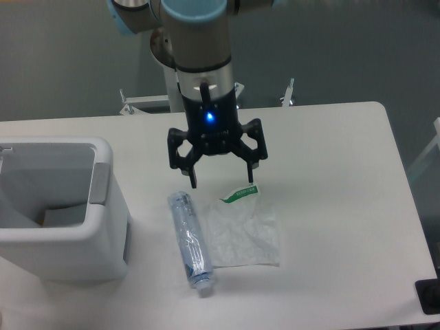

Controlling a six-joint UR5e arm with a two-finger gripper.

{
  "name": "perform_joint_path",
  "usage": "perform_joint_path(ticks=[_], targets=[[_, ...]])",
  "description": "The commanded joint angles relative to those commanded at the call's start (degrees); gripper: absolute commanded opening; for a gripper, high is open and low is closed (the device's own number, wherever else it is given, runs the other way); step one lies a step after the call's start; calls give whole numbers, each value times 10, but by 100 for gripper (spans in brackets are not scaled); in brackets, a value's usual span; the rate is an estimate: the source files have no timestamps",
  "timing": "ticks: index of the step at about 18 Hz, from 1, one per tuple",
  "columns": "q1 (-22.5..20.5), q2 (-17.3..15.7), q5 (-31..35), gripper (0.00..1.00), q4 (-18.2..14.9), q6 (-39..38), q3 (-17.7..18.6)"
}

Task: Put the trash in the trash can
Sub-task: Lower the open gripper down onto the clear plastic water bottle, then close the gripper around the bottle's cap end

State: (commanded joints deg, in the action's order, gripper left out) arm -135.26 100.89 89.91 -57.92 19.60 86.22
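White surface (330, 151) against a grey backdrop carries everything in play, with the trash can (103, 206), a boxy white bin with a thick rim, standing at the left edge. Above the middle hangs the arm's gripper (221, 184), its two black fingers spread wide and holding nothing, one tip appearing just above the bag's green strip, the other near the bottle's upper end but not touching it; whether the first tip touches the bag cannot be told. Below it lie both pieces of trash: the flat clear bag (244, 234), crumpled and limp, and beside it, its left edge touching or overlapping, the slim bluish bottle (189, 240), lying on its side. Both look light. The bottle, likely thin-walled and slick, would best be pinched across its middle; the bag, likely soft and slippery, at a bunched fold.
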Motion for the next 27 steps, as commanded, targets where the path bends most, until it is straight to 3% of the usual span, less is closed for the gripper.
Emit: perform_joint_path(ticks=[5,9,11,16,22,27], targets=[[0,40,3,100,6,-7,-14],[1,83,2,100,68,-3,-4],[1,101,3,100,80,-10,0],[21,166,-2,100,82,-46,3],[33,221,-23,100,82,-71,0],[34,233,-33,100,81,-87,1]])
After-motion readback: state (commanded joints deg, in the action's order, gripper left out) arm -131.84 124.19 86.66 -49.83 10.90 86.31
